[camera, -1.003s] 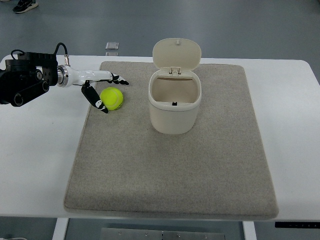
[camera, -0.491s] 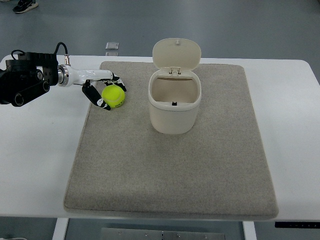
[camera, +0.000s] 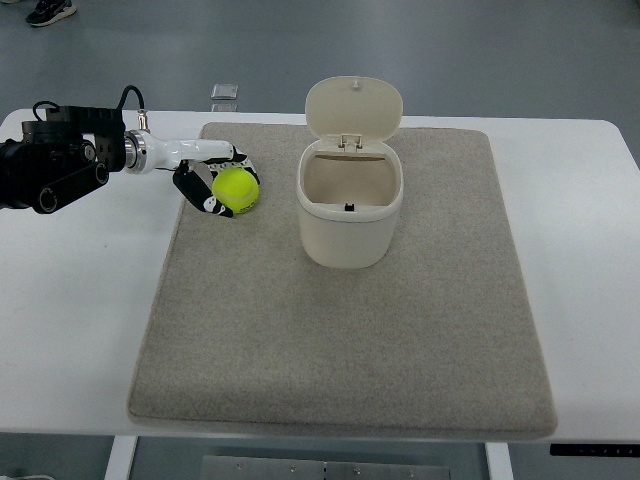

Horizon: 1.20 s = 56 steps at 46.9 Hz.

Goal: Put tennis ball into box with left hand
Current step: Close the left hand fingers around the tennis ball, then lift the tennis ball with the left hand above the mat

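Note:
A yellow-green tennis ball [camera: 237, 188] sits in the grasp of my left hand [camera: 222, 182] over the far left part of the grey mat [camera: 340, 330]. The white and black fingers [camera: 205, 197] curl around the ball's upper and lower sides. Right of the ball stands the cream box [camera: 349, 205], its lid [camera: 353, 108] flipped up at the back and its inside showing nothing in it. The hand is a short gap left of the box's rim. My left arm [camera: 60, 168] enters from the left edge.
The mat lies on a white table [camera: 80, 300]. A small grey square object [camera: 225, 92] lies on the floor beyond the table's far edge. A dark shoe [camera: 50, 12] shows at the top left corner.
The left hand's fingers closed around the tennis ball, and hand and ball shifted slightly right toward the box. The box has not moved.

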Each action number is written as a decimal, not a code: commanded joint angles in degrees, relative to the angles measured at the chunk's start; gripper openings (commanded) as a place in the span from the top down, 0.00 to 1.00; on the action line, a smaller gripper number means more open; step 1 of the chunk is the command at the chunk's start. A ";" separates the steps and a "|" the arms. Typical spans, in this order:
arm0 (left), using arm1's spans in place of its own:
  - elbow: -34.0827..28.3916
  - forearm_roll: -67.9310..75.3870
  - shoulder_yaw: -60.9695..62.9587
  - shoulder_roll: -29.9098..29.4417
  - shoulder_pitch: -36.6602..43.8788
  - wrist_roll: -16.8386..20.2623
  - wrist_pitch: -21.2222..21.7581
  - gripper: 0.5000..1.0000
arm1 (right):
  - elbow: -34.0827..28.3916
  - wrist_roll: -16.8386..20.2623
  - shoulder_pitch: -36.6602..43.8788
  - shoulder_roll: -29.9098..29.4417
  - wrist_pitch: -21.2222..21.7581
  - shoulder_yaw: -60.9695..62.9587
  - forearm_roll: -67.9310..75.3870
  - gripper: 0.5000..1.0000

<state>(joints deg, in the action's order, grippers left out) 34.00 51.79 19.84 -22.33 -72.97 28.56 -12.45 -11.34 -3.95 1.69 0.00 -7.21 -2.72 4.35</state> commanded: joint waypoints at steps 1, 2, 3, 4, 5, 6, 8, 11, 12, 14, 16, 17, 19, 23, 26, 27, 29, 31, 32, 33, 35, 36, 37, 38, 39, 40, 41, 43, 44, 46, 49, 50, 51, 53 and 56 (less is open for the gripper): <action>-0.16 -0.46 -0.94 0.00 0.37 0.00 0.85 0.90 | 0.00 0.00 -0.02 0.00 0.00 0.00 0.05 0.20; -0.16 -0.63 -1.12 0.00 0.54 0.00 0.85 0.90 | 0.00 0.00 -0.02 0.00 0.00 0.00 -0.04 0.20; -0.25 -0.90 -1.21 0.00 0.80 0.00 1.02 0.90 | 0.00 0.00 -0.02 0.00 0.00 0.00 -0.04 0.20; -0.34 -1.16 -1.38 0.00 1.15 -0.09 1.20 0.90 | 0.00 0.00 -0.02 0.00 0.00 0.00 0.05 0.19; -0.34 -1.25 -1.56 0.00 1.59 -0.09 1.29 0.90 | 0.00 0.00 -0.02 0.00 0.00 0.00 0.05 0.20; -0.34 -1.43 -1.82 0.00 1.95 -0.09 1.38 0.90 | 0.00 0.00 -0.02 0.00 0.00 0.00 -0.04 0.20; -0.34 -1.86 -2.44 0.00 2.30 -0.17 1.55 0.89 | 0.00 0.00 -0.02 0.00 0.00 0.00 -0.04 0.20; -0.43 -2.22 -3.75 -0.08 2.48 -0.18 1.55 0.89 | 0.00 0.00 -0.02 0.00 0.00 0.00 0.05 0.19; -0.51 -2.39 -4.28 -0.08 2.48 -0.18 1.47 0.89 | 0.00 0.00 -0.02 0.00 0.00 0.00 -0.04 0.20; -0.52 -3.01 -5.16 -0.26 2.74 -0.09 1.12 0.88 | 0.00 0.00 -0.02 0.00 0.00 0.00 0.05 0.19; -0.43 -4.15 -6.48 -0.52 3.27 -0.09 0.68 0.88 | 0.00 0.00 -0.02 0.00 0.00 0.00 -0.04 0.19; -0.43 -4.85 -7.01 -0.70 3.44 0.00 0.50 0.88 | 0.00 0.00 -0.02 0.00 0.00 0.00 -0.04 0.20; -0.34 -6.52 -8.24 -0.96 3.62 0.00 -0.37 0.88 | 0.00 0.00 -0.02 0.00 0.00 0.00 -0.04 0.20; -0.16 -9.51 -10.52 -1.31 3.62 0.00 -4.50 0.87 | 0.00 0.00 -0.02 0.00 0.00 0.00 -0.04 0.20; -0.16 -11.35 -11.40 -2.19 3.62 0.00 -6.96 0.87 | 0.00 0.00 -0.02 0.00 0.00 0.00 -0.04 0.20; -0.16 -11.79 -11.58 -2.63 3.71 0.00 -7.58 0.87 | 0.00 0.00 -0.02 0.00 0.00 0.00 -0.04 0.20; -0.08 -12.15 -11.58 -3.33 3.71 0.09 -8.46 0.87 | 0.00 0.00 -0.02 0.00 0.00 0.00 -0.04 0.20; 0.45 -12.24 -11.76 -4.12 3.62 0.44 -9.43 0.86 | 0.00 0.00 -0.02 0.00 0.00 0.00 -0.04 0.20; 0.80 -12.24 -12.02 -4.56 3.62 0.53 -10.13 0.86 | 0.00 0.00 -0.02 0.00 0.00 0.00 -0.04 0.20; 1.15 -12.24 -12.46 -5.09 3.62 0.53 -11.09 0.86 | 0.00 0.00 -0.02 0.00 0.00 0.00 0.05 0.20; 2.03 -12.24 -13.86 -6.41 3.62 0.53 -13.38 0.86 | 0.00 0.00 -0.02 0.00 0.00 0.00 -0.04 0.20; 2.38 -12.24 -14.74 -7.11 3.62 0.53 -14.61 0.86 | 0.00 0.00 -0.02 0.00 0.00 0.00 -0.04 0.20; 2.73 -12.15 -15.70 -7.72 3.62 0.53 -15.57 0.85 | 0.00 0.00 -0.02 0.00 0.00 0.00 -0.04 0.20; 3.00 -12.06 -16.50 -8.43 3.62 0.53 -16.63 0.84 | 0.00 0.00 -0.02 0.00 0.00 0.00 -0.04 0.20; 3.35 -12.06 -17.20 -8.96 3.71 0.53 -17.60 0.84 | 0.00 0.00 -0.02 0.00 0.00 0.00 0.05 0.20; 3.70 -12.06 -17.55 -9.48 3.62 0.53 -18.22 0.84 | 0.00 0.00 -0.02 0.00 0.00 0.00 0.05 0.20; 4.14 -12.06 -17.73 -10.01 3.62 0.53 -18.57 0.84 | 0.00 0.00 -0.02 0.00 0.00 0.00 -0.04 0.20; 5.19 -12.15 -17.91 -10.98 3.44 0.61 -19.53 0.84 | 0.00 0.00 -0.02 0.00 0.00 0.00 -0.04 0.20; 5.98 -12.24 -18.08 -11.59 3.44 0.62 -19.89 0.83 | 0.00 0.00 -0.02 0.00 0.00 0.00 -0.04 0.20; 7.65 -12.15 -18.52 -13.35 3.27 0.53 -21.20 0.82 | 0.00 0.00 0.07 0.00 0.00 0.00 0.05 0.20; 9.94 -12.15 -20.54 -16.42 3.09 0.53 -22.55 0.78 | 0.00 0.00 0.07 0.00 0.00 0.00 -0.04 0.19; 10.55 -12.06 -21.33 -17.13 3.09 0.53 -22.55 0.78 | 0.00 0.00 -0.02 0.00 0.00 0.00 -0.04 0.20; 11.17 -11.89 -21.95 -17.83 3.18 0.53 -22.55 0.78 | 0.00 0.00 -0.02 0.00 0.00 0.00 -0.04 0.20; 12.22 -11.89 -22.92 -18.63 3.27 0.53 -22.55 0.77 | 0.00 0.00 -0.02 0.00 0.00 0.00 0.05 0.20; 14.07 -11.97 -23.36 -19.94 3.27 0.53 -22.55 0.77 | 0.00 0.00 -0.02 0.00 0.00 0.00 -0.04 0.19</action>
<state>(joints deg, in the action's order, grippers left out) 46.10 39.86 -2.88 -40.87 -69.84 29.12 -35.01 -11.34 -3.96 1.69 0.00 -7.21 -2.72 4.35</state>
